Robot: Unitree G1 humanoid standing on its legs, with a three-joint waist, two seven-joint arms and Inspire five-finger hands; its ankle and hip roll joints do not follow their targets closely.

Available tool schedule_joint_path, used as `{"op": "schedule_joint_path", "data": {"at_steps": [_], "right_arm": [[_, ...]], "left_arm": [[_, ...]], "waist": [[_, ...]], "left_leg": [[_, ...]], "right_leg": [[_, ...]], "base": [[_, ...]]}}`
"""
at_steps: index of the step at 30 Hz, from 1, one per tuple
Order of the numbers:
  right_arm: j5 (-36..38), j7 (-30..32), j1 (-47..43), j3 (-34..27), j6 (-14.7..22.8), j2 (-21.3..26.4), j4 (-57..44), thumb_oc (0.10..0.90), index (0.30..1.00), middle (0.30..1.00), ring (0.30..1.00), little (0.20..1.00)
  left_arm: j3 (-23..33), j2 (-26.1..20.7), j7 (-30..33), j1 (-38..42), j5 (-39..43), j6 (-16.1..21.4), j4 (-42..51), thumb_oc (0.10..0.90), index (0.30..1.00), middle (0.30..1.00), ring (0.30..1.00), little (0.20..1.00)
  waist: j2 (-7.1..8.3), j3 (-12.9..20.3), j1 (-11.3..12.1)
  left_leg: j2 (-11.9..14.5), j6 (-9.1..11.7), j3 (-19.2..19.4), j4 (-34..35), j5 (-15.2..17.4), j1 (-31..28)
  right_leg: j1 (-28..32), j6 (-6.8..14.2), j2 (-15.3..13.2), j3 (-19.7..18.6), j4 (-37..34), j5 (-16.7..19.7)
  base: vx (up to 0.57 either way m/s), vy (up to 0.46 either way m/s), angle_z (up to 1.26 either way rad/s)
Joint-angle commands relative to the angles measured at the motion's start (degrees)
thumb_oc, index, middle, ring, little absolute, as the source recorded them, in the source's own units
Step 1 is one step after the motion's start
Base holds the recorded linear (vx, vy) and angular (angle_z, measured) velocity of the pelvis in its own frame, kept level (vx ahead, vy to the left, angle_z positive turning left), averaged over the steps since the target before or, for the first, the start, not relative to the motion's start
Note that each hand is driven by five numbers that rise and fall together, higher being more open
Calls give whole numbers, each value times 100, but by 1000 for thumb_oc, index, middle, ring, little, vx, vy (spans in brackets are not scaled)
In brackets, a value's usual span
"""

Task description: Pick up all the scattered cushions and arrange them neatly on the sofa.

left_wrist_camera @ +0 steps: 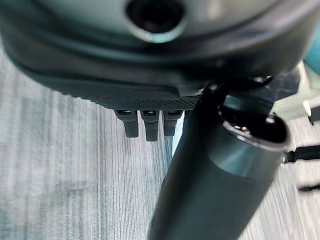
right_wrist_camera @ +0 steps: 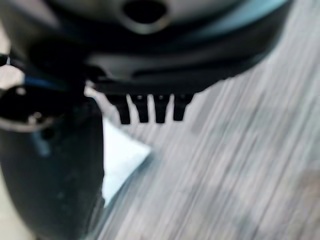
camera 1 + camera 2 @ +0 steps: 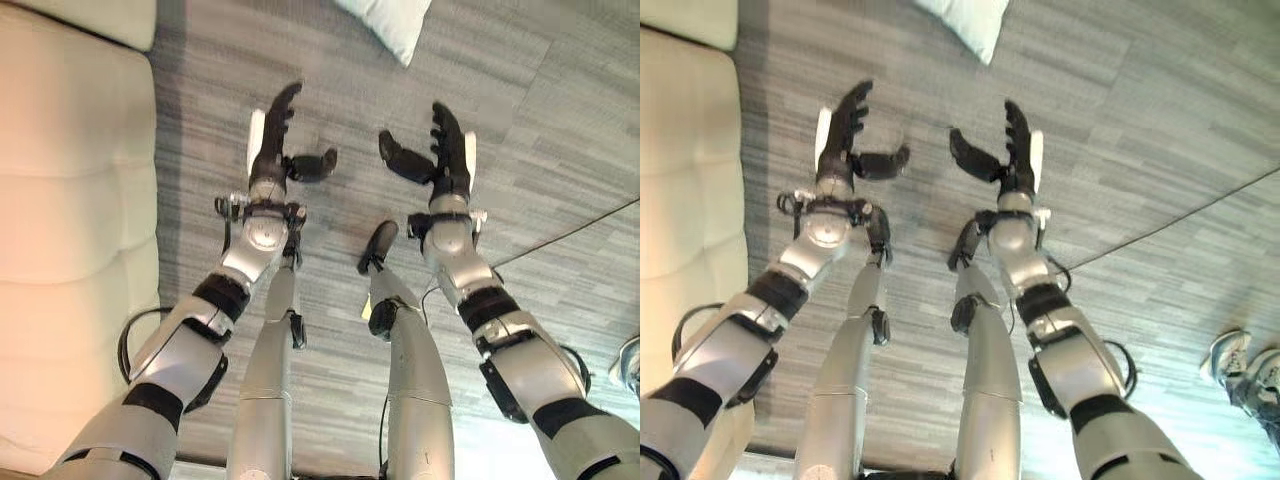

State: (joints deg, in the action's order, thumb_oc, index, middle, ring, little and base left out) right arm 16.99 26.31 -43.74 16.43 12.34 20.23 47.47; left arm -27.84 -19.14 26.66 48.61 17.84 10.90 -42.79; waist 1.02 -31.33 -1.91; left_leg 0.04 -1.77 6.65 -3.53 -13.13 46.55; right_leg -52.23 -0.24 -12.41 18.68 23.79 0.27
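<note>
Two hands: both raised over the grey carpet (image 3: 560, 150), holding nothing.
Left hand (image 3: 272, 150): fingers straight, thumb out, empty.
Right hand (image 3: 446, 150): same spread, empty.
Cushion (image 3: 392, 24): white, on carpet at 12 o'clock, well past the fingertips.
Sofa (image 3: 70, 230): cream, 9 o'clock.
Person's shoes (image 3: 1245, 370): 4 o'clock.

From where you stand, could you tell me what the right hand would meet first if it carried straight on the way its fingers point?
Probably the grey floor; the open right hand points down toward it, well short of the white cushion.
</note>
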Motion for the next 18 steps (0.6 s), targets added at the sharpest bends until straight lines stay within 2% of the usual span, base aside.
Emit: {"op": "schedule_joint_path", "data": {"at_steps": [1,5,7,10,15,16,17,18], "right_arm": [[-30,-177,755,-281,174,131,-145,800,900,900,900,900],[-28,-326,1551,-468,68,44,-65,800,900,900,900,900],[-29,-327,1573,-468,66,43,-75,800,900,900,900,900],[32,-679,2936,-843,-133,-178,143,800,900,900,900,900],[-54,-884,3570,-1032,-272,-279,447,800,900,900,900,900],[-160,-955,3750,-1116,-318,-314,588,800,900,900,900,900],[-160,-955,3752,-1116,-318,-314,587,800,900,900,900,900],[-202,-1007,3909,-1220,-368,-372,769,800,900,900,900,900]], "left_arm": [[272,283,-208,-493,-250,250,195,800,900,900,900,900],[435,360,-388,-1224,-150,186,226,800,900,900,900,900],[429,361,-388,-1244,-151,185,235,800,900,900,900,900],[911,449,-703,-2756,30,128,142,800,900,900,900,900],[1264,500,-914,-3582,270,95,-90,800,900,900,900,900],[1417,526,-990,-3858,273,62,-320,800,900,900,900,900],[1417,526,-990,-3860,273,62,-320,800,900,900,900,900],[1547,537,-1051,-4095,238,11,-549,800,900,900,900,900]], "waist": [[-33,395,7],[-31,528,64],[-32,522,65],[-33,858,204],[-21,1110,285],[-9,1253,294],[-9,1247,294],[-8,1426,296]], "left_leg": [[63,403,-215,-730,1334,-383],[50,409,-208,-640,1363,-917],[50,410,-211,-628,1361,-947],[6,408,-250,-391,1458,-2096],[14,407,-295,-286,1529,-2751],[22,362,-266,-175,1416,-2960],[22,362,-267,-169,1414,-2971],[11,359,-248,-37,1418,-3250]], "right_leg": [[1085,886,-139,-359,-413,-282],[1620,895,-155,-266,-500,-292],[1652,896,-153,-260,-513,-290],[2896,904,-174,-39,-761,-370],[3673,909,-124,84,-985,-424],[3915,884,-95,177,-1171,-290],[3927,884,-94,179,-1176,-288],[4188,912,-50,178,-1322,-294]], "base": [[61,10,1],[31,-8,0],[26,-8,0],[172,-37,-1],[106,-16,12],[48,5,6],[69,40,13],[73,15,15]]}}
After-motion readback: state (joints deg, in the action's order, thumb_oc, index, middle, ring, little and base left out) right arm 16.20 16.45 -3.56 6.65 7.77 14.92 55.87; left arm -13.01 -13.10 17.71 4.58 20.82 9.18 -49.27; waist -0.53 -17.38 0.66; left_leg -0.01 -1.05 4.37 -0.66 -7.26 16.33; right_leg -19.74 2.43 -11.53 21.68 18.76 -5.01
